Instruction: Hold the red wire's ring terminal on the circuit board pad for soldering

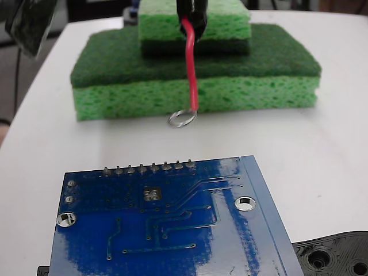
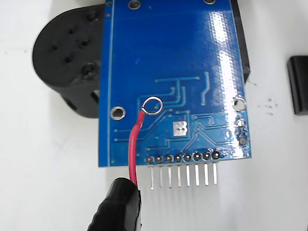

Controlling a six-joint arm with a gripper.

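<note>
- In the fixed view the gripper [image 1: 192,20] enters from the top edge as a dark shape in front of the green sponges [image 1: 195,86]; its jaws are not visible, so whether they are spread or pinched cannot be told
- The red wire [image 1: 191,69] hangs down from the black sleeve [image 1: 194,17] at the gripper, bending slightly on its way
- The ring terminal [image 1: 182,119] tips the wire's lower end, seen against the white table [image 1: 322,144] just in front of the lower sponge, beyond the far edge of the circuit board [image 1: 172,230]
- The pad [image 1: 150,195] sits on the board just nearer than the row of solder pins [image 1: 148,168], left of the ring
- In the wrist view the red wire [image 2: 135,144] rises from the black sleeve [image 2: 118,204] at the bottom edge, and the ring terminal [image 2: 153,105] appears over the blue circuit board [image 2: 168,62]
- There the ring lies up and to the left of the pad [image 2: 179,127], apart from it; whether it touches the board cannot be told
- A black plastic part [image 2: 67,57] with round holes lies left of the board
</note>
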